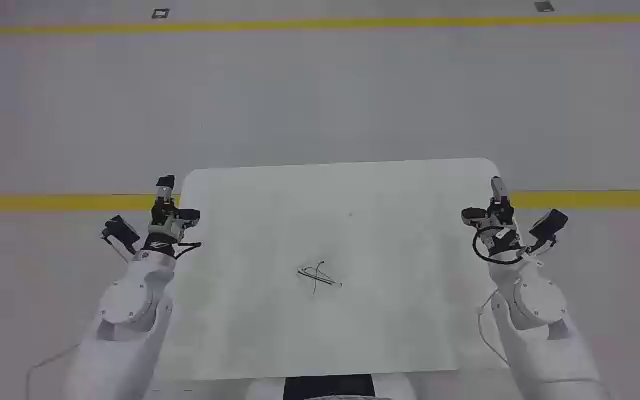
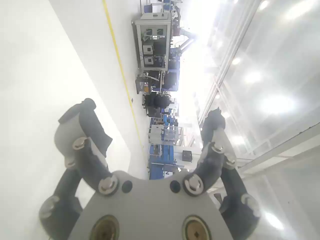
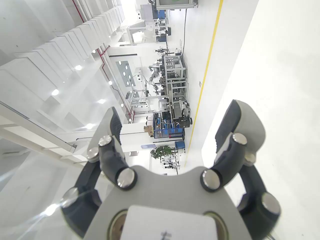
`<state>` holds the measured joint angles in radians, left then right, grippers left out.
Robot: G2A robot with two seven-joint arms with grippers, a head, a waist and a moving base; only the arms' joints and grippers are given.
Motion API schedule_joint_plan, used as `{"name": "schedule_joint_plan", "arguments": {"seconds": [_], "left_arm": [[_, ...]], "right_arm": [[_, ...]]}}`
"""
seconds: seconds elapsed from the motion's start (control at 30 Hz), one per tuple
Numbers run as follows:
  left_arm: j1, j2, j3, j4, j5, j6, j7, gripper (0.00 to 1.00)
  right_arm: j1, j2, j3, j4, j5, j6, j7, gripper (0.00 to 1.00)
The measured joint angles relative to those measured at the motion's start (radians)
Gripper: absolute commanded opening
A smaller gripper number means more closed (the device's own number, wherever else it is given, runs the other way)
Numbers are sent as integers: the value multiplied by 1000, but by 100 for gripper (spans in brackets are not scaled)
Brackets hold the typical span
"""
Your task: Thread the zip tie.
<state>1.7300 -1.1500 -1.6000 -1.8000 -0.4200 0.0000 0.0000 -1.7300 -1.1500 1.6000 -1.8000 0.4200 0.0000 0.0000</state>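
A thin dark zip tie [image 1: 319, 276] lies loosely curled on the white table [image 1: 400, 210], a little in front of its middle. My left gripper [image 1: 164, 188] hangs at the table's left edge, well away from the tie, and in the left wrist view the same gripper [image 2: 152, 108] stands open with nothing between its fingers. My right gripper [image 1: 497, 187] hangs at the table's right edge, equally far from the tie. Its own view shows that gripper [image 3: 175, 111] open and empty too.
The white table has rounded far corners and bare surface all around the tie. Yellow floor lines [image 1: 320, 24] run behind and beside it. Machines and racks [image 2: 155, 46] stand far off in the hall.
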Motion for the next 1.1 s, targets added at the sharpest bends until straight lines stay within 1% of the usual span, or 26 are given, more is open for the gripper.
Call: {"name": "schedule_joint_plan", "arguments": {"seconds": [0.03,0.07,0.1,0.17,0.2,0.23,0.27,0.37,0.4,0.47,0.5,0.53,0.57,0.63,0.77,0.87,0.93,1.1], "left_arm": [[0,0,0,0,0,0,0,100],[0,0,0,0,0,0,0,78],[0,0,0,0,0,0,0,100],[0,0,0,0,0,0,0,100],[0,0,0,0,0,0,0,100],[0,0,0,0,0,0,0,100],[0,0,0,0,0,0,0,78],[0,0,0,0,0,0,0,78],[0,0,0,0,0,0,0,100],[0,0,0,0,0,0,0,100],[0,0,0,0,0,0,0,100],[0,0,0,0,0,0,0,100],[0,0,0,0,0,0,0,100],[0,0,0,0,0,0,0,100],[0,0,0,0,0,0,0,100],[0,0,0,0,0,0,0,100],[0,0,0,0,0,0,0,100],[0,0,0,0,0,0,0,100]], "right_arm": [[0,0,0,0,0,0,0,78],[0,0,0,0,0,0,0,78],[0,0,0,0,0,0,0,100],[0,0,0,0,0,0,0,100],[0,0,0,0,0,0,0,78],[0,0,0,0,0,0,0,100],[0,0,0,0,0,0,0,100],[0,0,0,0,0,0,0,100],[0,0,0,0,0,0,0,100],[3,1,0,-6,-8,-4,7,100],[6,3,-1,-13,-29,-10,23,100],[10,5,-4,-19,-66,-10,44,100],[15,8,-10,-27,-126,-2,74,100],[24,11,-26,-36,-206,22,117,100],[48,15,-91,-57,-375,89,195,100],[57,14,-143,-64,-468,146,215,100],[56,12,-158,-69,-479,165,215,100],[55,12,-157,-70,-475,164,213,100]]}}
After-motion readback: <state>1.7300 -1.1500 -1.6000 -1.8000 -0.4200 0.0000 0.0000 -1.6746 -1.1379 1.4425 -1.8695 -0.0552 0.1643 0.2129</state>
